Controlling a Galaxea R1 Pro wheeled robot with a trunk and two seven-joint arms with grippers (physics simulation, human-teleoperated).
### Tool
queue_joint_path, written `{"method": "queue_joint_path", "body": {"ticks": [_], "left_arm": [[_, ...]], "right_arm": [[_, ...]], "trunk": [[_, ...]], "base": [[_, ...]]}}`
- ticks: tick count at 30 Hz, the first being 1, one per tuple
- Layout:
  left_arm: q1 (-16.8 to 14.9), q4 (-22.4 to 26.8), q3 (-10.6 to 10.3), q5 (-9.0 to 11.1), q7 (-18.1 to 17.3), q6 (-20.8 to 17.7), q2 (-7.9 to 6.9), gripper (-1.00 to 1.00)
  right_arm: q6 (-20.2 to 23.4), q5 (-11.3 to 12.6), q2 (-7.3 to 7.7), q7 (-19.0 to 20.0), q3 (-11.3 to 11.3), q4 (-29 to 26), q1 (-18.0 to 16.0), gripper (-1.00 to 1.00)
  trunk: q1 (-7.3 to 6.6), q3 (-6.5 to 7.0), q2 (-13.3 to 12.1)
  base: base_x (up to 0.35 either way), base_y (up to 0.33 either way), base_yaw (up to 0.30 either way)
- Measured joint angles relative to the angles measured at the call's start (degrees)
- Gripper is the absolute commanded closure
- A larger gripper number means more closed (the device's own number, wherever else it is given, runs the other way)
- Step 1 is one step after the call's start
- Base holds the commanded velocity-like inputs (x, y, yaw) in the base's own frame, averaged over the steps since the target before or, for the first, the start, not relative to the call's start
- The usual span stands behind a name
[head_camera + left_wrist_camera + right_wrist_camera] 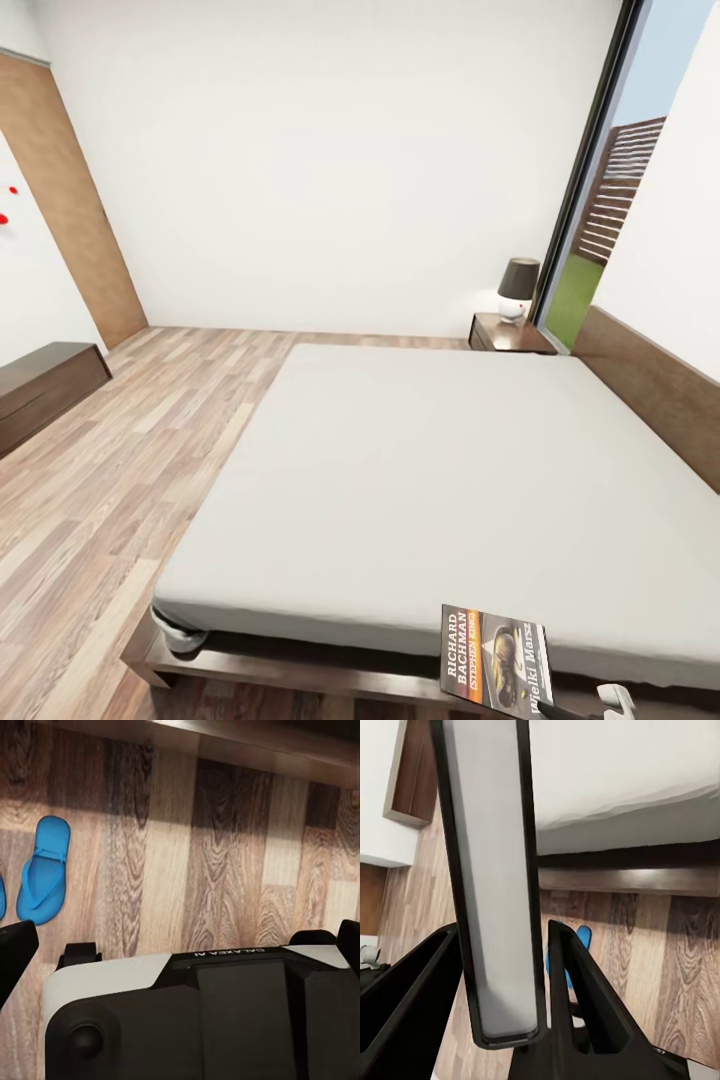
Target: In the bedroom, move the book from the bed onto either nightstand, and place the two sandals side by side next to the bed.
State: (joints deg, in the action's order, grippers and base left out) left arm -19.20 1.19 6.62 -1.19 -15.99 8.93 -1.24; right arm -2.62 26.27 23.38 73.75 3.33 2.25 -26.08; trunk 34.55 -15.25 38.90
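Note:
The book (495,660), dark-covered with an orange band and white "RICHARD BACHMAN" lettering, hangs over the near edge of the bed (440,480). My right gripper (610,700) is shut on it. The right wrist view shows the book (491,870) edge-on, clamped in the right gripper (502,967), with a bit of blue sandal (583,937) on the floor behind one finger. The nightstand (510,335) stands at the bed's far corner by the window. One blue sandal (43,870) lies flat on the floor, a second sandal (1,896) just beside it. My left gripper (184,934) is open, holding nothing.
A dark-shaded lamp (517,288) sits on the nightstand. A long low bench (45,385) lines the left wall beside a brown door (75,200). The headboard (650,385) runs along the right. Open plank floor (130,450) lies left of the bed. My own base (195,1020) sits below the left gripper.

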Motion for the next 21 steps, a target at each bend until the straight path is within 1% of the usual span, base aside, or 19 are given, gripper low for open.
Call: {"method": "queue_joint_path", "body": {"ticks": [21], "left_arm": [[0.0, 0.0, 0.0, 0.0, 0.0, 0.0, 0.03, -1.0]], "right_arm": [[0.0, 0.0, 0.0, 0.0, 0.0, 0.0, 0.0, 1.0]], "trunk": [[0.0, 1.95, 0.0]], "base": [[0.0, 0.0, 0.0]]}}
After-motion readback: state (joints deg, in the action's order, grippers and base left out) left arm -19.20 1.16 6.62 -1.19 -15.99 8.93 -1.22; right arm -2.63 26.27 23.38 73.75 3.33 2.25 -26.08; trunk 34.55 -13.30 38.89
